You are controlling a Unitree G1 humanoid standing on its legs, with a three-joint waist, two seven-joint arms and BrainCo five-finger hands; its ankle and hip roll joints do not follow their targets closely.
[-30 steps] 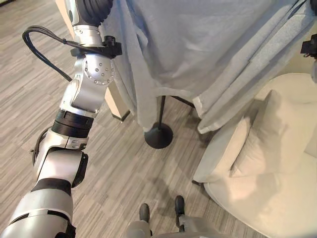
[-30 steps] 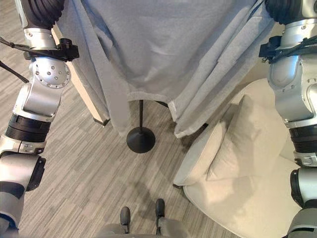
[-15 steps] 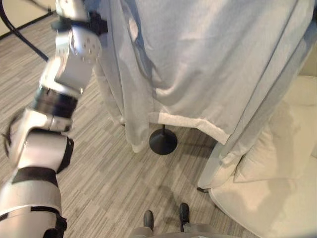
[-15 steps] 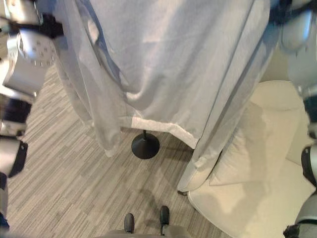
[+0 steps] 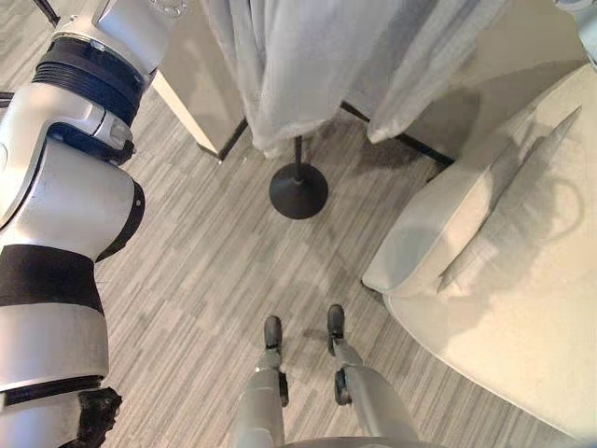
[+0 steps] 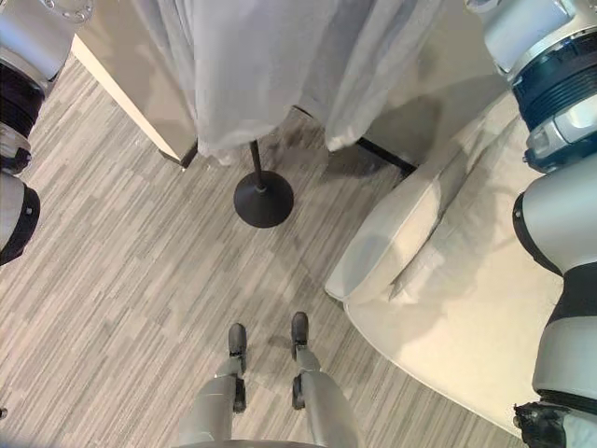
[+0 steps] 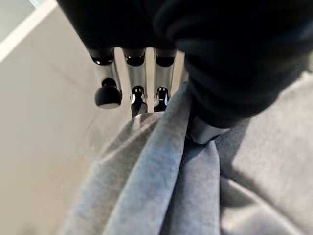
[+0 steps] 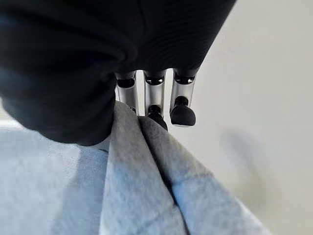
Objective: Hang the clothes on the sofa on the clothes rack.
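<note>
A light grey garment (image 5: 308, 65) hangs from above, held up by both hands, with its hem a little above the clothes rack's round black base (image 5: 298, 191). The thin black pole (image 5: 298, 154) runs up behind the cloth. In the left wrist view my left hand (image 7: 138, 78) has its fingers and thumb curled on a bunched fold of the garment (image 7: 161, 166). My right hand (image 8: 155, 93) pinches another fold of the garment (image 8: 132, 181) the same way. The rack's top is hidden.
A cream sofa (image 5: 504, 308) with a cushion (image 5: 522, 215) stands at the right, close to the rack base. A beige panel (image 5: 191, 93) stands on the wood-look floor (image 5: 205, 280) at the upper left, behind the garment.
The camera view has shifted. Both arms have come down lower, and the garment's hem now hangs closer in over the rack base. Both hands keep their hold.
</note>
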